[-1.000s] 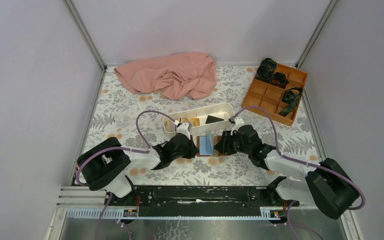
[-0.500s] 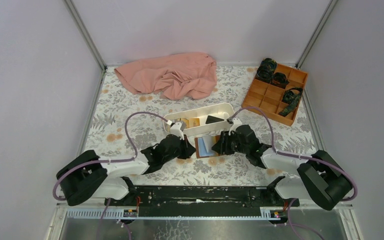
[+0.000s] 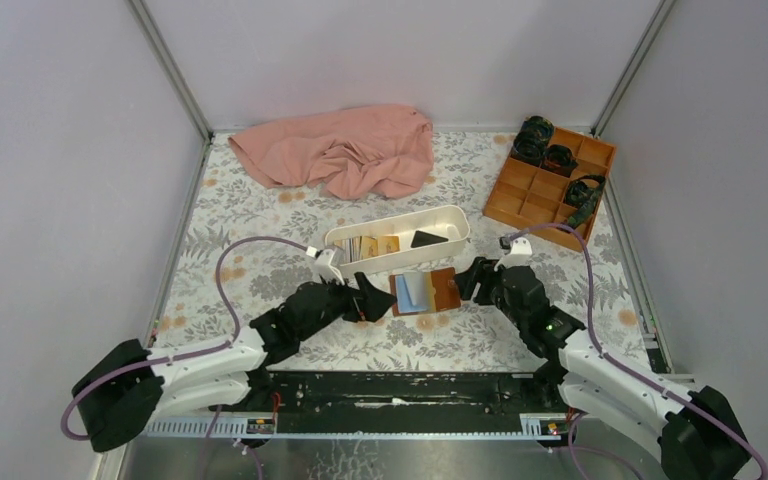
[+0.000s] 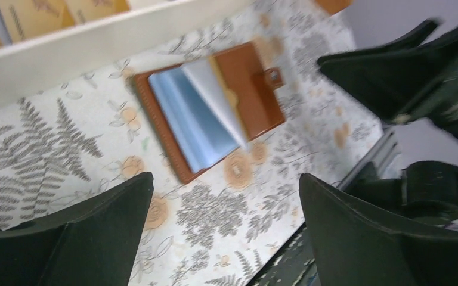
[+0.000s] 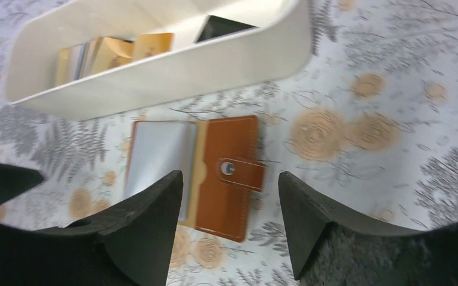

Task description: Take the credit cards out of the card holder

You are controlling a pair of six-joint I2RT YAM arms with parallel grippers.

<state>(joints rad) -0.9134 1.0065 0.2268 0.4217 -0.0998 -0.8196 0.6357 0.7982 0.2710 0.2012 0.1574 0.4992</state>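
The brown card holder (image 3: 444,290) lies open and flat on the table, just in front of the white tray (image 3: 400,262). A light blue credit card (image 3: 411,291) shows in its left half; in the left wrist view a pale leaf or card (image 4: 214,95) stands up above the card holder (image 4: 256,89). More credit cards, yellow-orange (image 3: 375,245) and black (image 3: 427,239), lie in the tray. My left gripper (image 3: 365,300) is open just left of the holder, holding nothing. My right gripper (image 3: 467,282) is open at its right edge, above its snap tab (image 5: 238,170), also holding nothing.
A crumpled pink cloth (image 3: 345,150) lies at the back. An orange compartmented box (image 3: 540,190) with dark items stands at the back right. The tray's long wall (image 5: 173,77) runs right behind the holder. A metal rail (image 3: 400,390) edges the near side.
Both grippers have opened and drawn back sideways from the card holder, the left to the left, the right to the right. The holder now lies free and open on the table.
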